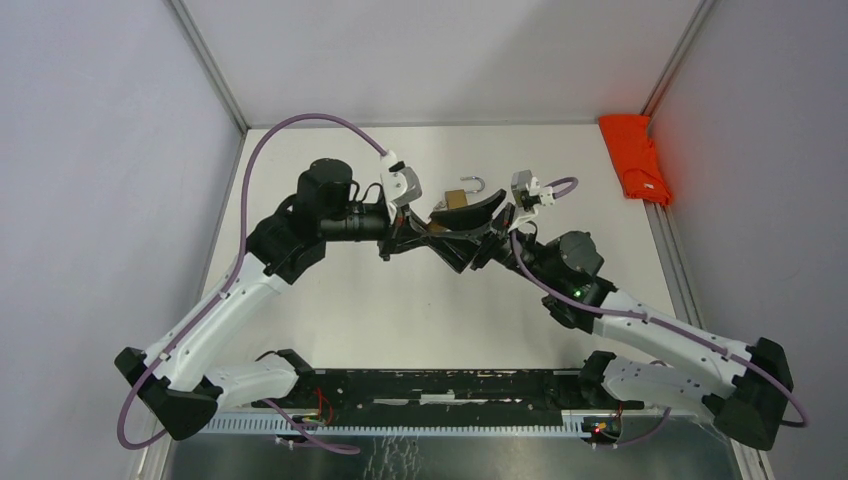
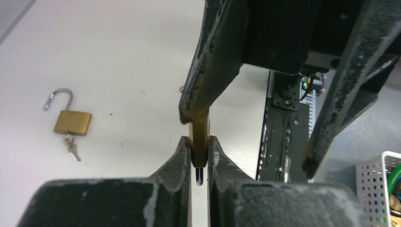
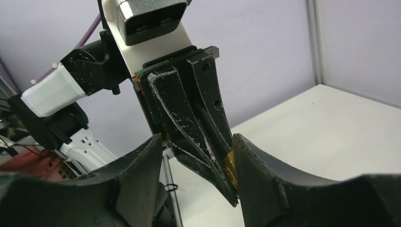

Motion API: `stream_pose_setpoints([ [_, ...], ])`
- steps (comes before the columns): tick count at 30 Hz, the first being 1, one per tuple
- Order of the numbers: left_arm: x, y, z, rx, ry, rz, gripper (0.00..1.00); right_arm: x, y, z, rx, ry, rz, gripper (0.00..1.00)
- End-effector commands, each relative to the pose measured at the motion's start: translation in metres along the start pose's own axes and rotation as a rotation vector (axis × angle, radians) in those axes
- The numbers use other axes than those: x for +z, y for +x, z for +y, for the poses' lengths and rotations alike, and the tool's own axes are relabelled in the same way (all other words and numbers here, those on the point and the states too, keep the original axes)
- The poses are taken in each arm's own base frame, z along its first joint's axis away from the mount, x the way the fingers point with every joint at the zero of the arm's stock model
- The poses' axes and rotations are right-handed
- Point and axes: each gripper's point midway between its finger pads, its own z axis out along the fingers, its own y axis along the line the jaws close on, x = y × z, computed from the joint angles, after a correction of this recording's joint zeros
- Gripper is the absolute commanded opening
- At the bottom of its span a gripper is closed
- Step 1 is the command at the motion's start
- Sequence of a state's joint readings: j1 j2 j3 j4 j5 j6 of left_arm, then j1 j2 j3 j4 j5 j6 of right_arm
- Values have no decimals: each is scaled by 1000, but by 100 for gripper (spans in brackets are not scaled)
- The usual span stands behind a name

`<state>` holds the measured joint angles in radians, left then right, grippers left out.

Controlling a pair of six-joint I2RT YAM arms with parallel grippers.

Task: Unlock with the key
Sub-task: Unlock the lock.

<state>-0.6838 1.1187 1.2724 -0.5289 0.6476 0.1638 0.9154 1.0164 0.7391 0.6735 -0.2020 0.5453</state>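
Nearest you, above the white counter, the 2 hands meet fingertip to fingertip. Your left hand is clamped almost shut on a flat brass-coloured piece. The piece is held edge-on and upright, with a dark tip poking out below the fingers; I can't tell exactly what it is. Your right hand stands wide open and grips nothing. Its 2 fingers straddle the left hand's fingers and the brass piece, and whether they brush it I can't tell.

Beyond the hands, toward the far wall, the brass padlock with a silver shackle lies flat on the counter, apart from both hands. Its shackle is swung open and small keys hang from the keyhole end, so it looks already unlocked. Its long axis runs roughly left to right, key end to the left and shackle to the right. From above, the free right hand looks the nearer one, so any reach for the padlock would fall to that side.
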Motion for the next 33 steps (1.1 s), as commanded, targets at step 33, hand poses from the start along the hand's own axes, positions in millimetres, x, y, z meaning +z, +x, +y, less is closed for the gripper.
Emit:
stream_pose_setpoints([
  [33, 1, 37, -28, 9, 268, 244, 3, -57, -63, -43, -502, 363, 329, 38],
])
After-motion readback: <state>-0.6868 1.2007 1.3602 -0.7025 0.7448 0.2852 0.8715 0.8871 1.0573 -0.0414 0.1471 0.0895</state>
